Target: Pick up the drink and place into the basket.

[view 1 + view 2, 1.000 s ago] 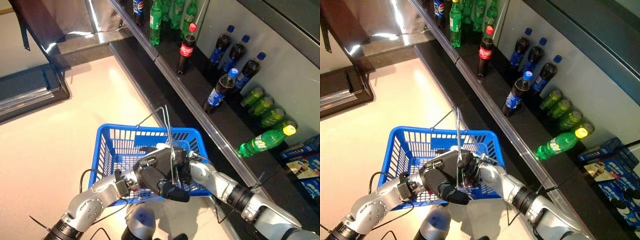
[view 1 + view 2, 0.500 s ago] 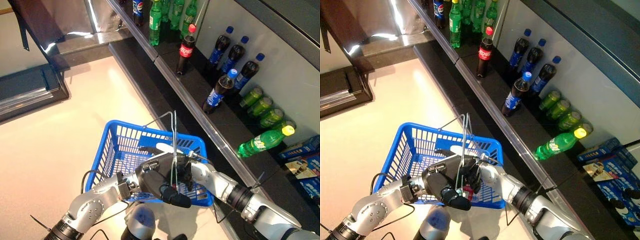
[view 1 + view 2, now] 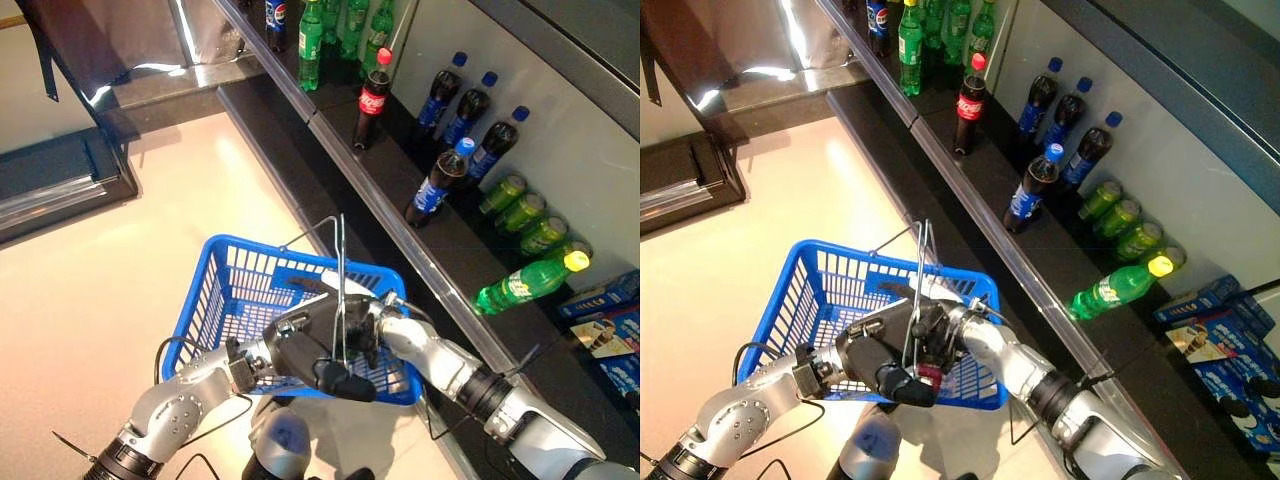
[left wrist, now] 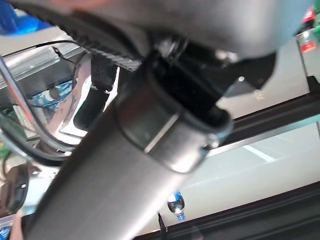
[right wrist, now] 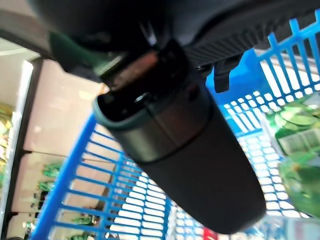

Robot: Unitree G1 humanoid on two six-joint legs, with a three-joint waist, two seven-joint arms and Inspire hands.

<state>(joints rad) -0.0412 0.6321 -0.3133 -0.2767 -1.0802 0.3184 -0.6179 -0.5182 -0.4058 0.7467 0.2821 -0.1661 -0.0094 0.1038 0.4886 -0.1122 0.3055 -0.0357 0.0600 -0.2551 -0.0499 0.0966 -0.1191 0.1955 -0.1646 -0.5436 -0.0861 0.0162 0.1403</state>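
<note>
While the left robot hand (image 3: 315, 350) grips the basket (image 3: 215, 300) handle, the right's fingers stay hidden.

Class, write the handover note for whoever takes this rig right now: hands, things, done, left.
Left hand: curled round the wire handle, carrying the blue basket.
Right hand: inside the basket, fingers hidden.
Green snack packet: in the basket, seen in the right wrist view.
Done: drink appears delivered.
Left: confirm release, withdraw the right hand.

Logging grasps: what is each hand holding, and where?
Left hand grips the basket by its wire handle; the right hand's hold cannot be told.
</note>
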